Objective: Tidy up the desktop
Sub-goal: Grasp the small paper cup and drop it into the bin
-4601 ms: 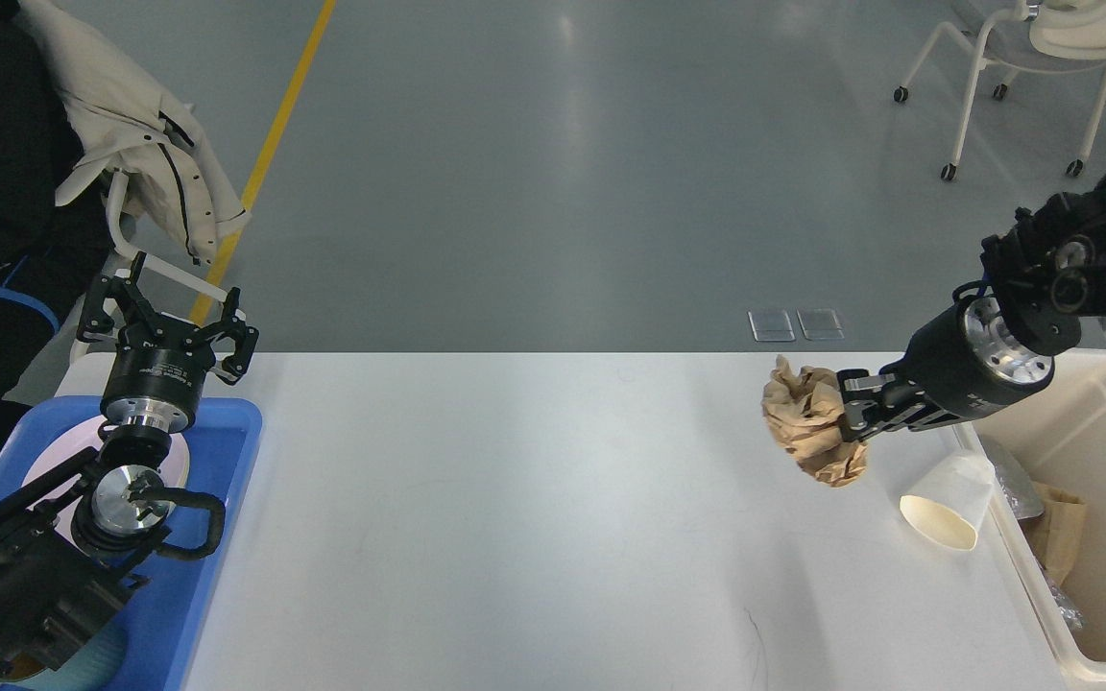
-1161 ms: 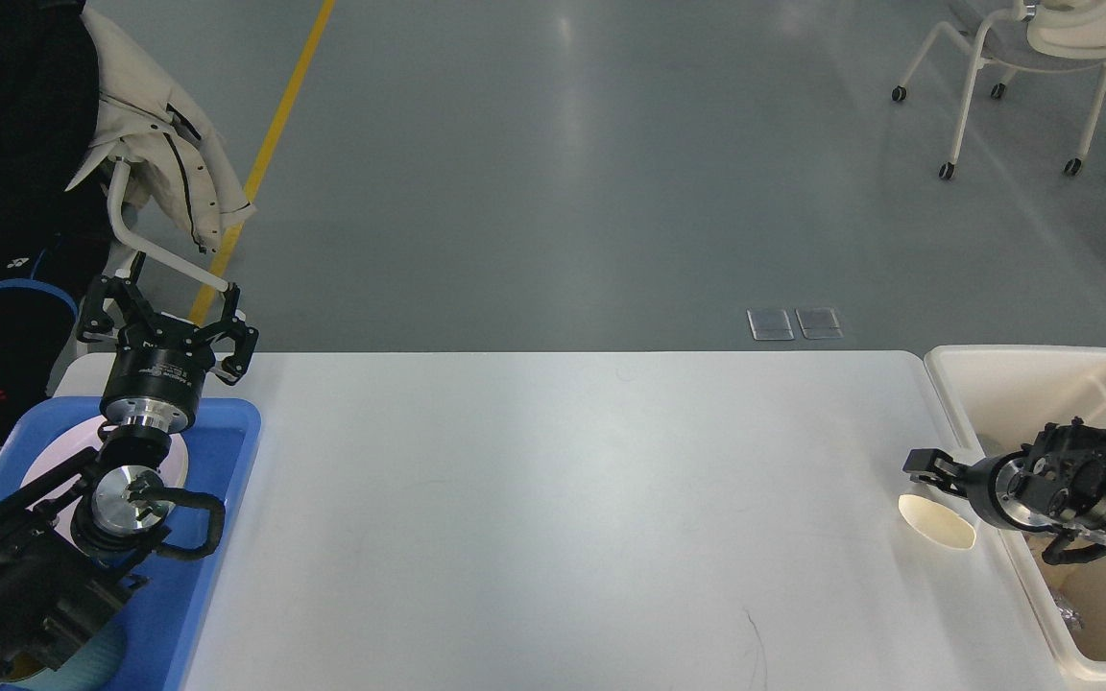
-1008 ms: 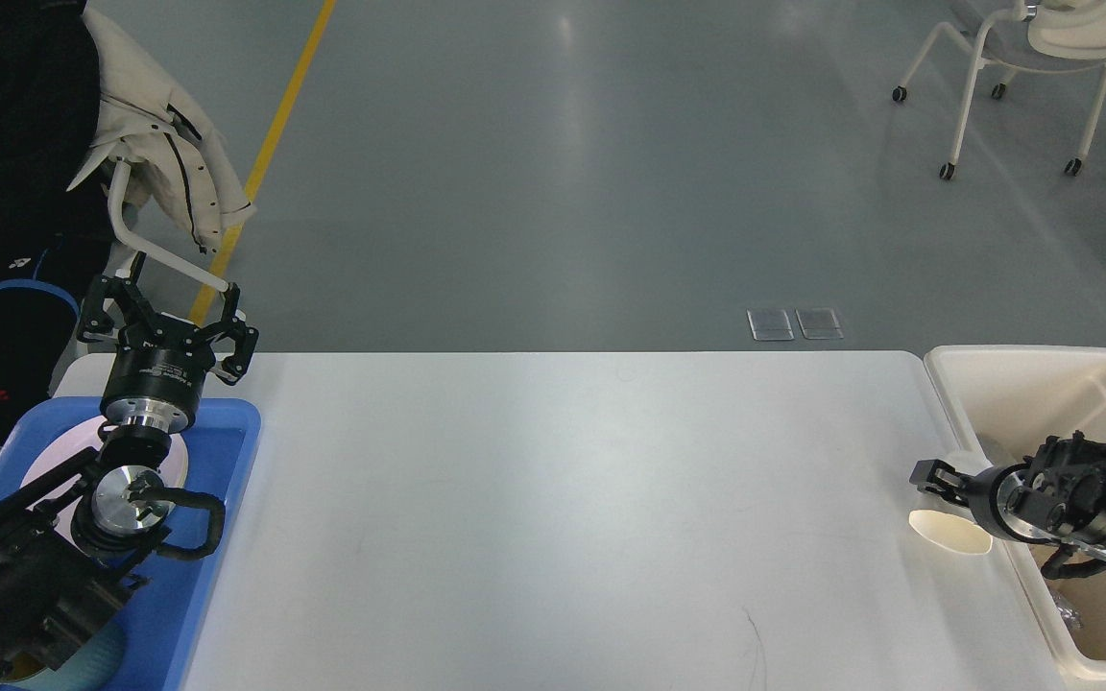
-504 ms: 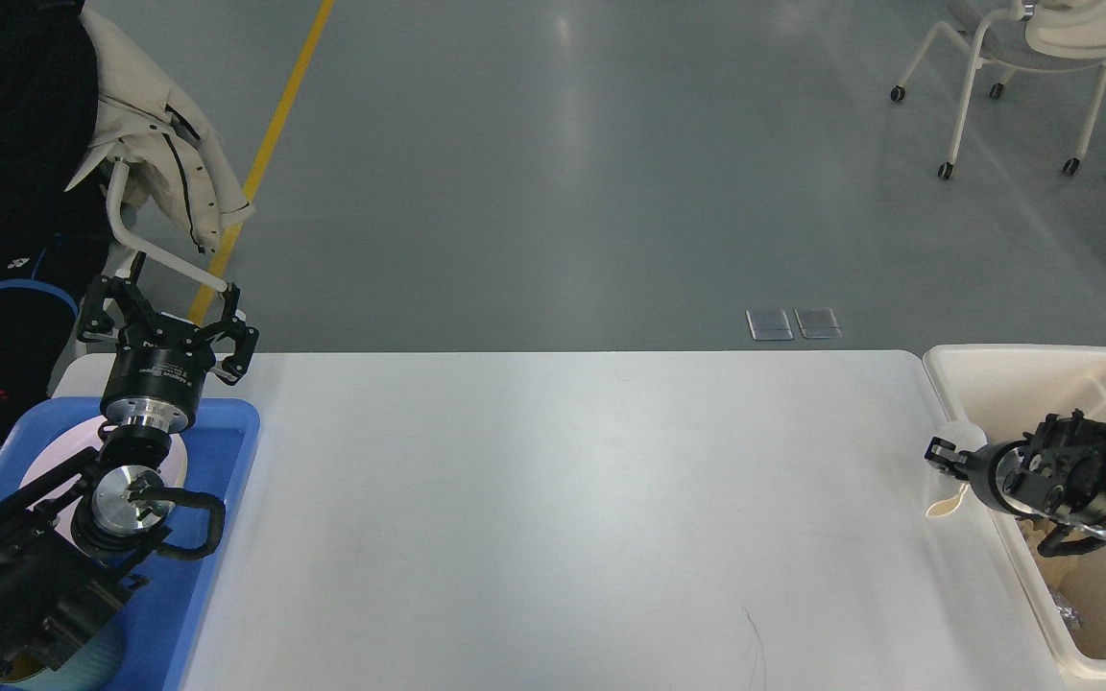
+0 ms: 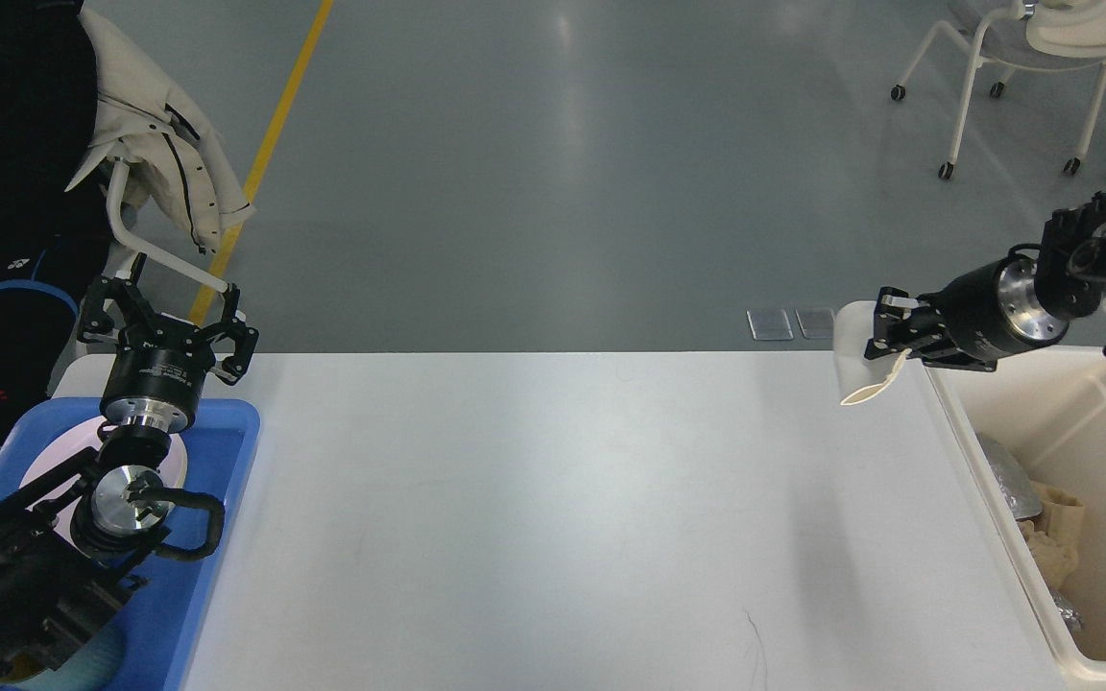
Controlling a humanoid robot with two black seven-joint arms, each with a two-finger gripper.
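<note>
R gripper (image 5: 884, 336) is holding a white paper cup (image 5: 858, 357) clamped by its rim, up in the air over the far right corner of the desktop (image 5: 553, 518), mouth tipping down. Prob held by the rim bc that's the easiest thing to pinch on a cup, and lifted high enough to clear the bin wall.

Cream bin (image 5: 1105, 662) is sitting touching the desktop's right edge, so trash only needs a short carry. Inside: crumpled brown paper (image 5: 1052, 533) and sth silvery, foil-like (image 5: 1004, 480); rest of the contents hidden by the wall.

L gripper (image 5: 166, 317) is hovering over the blue tray (image 5: 217, 537) at the left edge, fingers spread apart, gripping nothing. Tray is holding a white plate (image 5: 54, 465), partly hidden by the arm.

Desktop itself is filling the near middle, w/ nothing lying on it that I can see.
</note>
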